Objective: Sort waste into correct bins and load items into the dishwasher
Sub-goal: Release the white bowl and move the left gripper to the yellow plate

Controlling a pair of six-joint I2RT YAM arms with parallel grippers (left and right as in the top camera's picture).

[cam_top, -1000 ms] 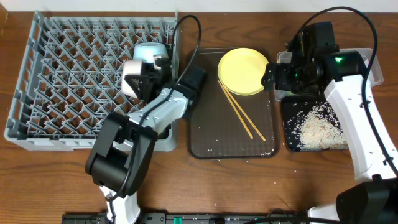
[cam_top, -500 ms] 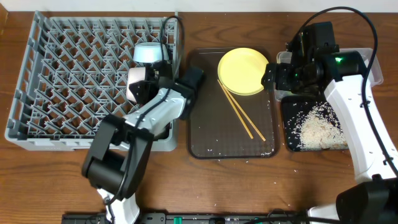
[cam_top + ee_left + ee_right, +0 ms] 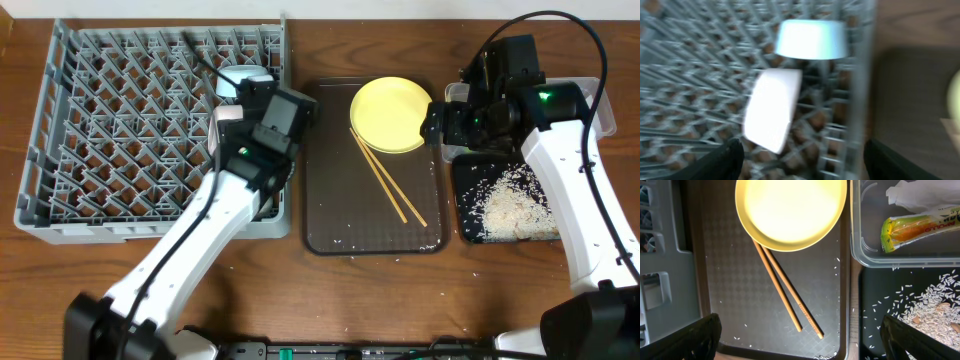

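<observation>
Inventory overhead: we count one dish rack (image 3: 110, 130); one yellow plate (image 3: 390, 113) and two chopsticks (image 3: 388, 180) on one brown tray (image 3: 340, 215). Left wrist: left gripper (image 3: 805, 162) spread, empty; one white cup (image 3: 771, 110), one blue bowl (image 3: 811, 39) racked. Right wrist: right gripper (image 3: 800, 340) spread, empty; one wrapper (image 3: 920, 226), one napkin (image 3: 925, 195) in one clear tub (image 3: 865, 235).

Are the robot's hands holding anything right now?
No, nothing. The left gripper has open jaws above the white dish resting in the rack; the right gripper is open and empty.
</observation>
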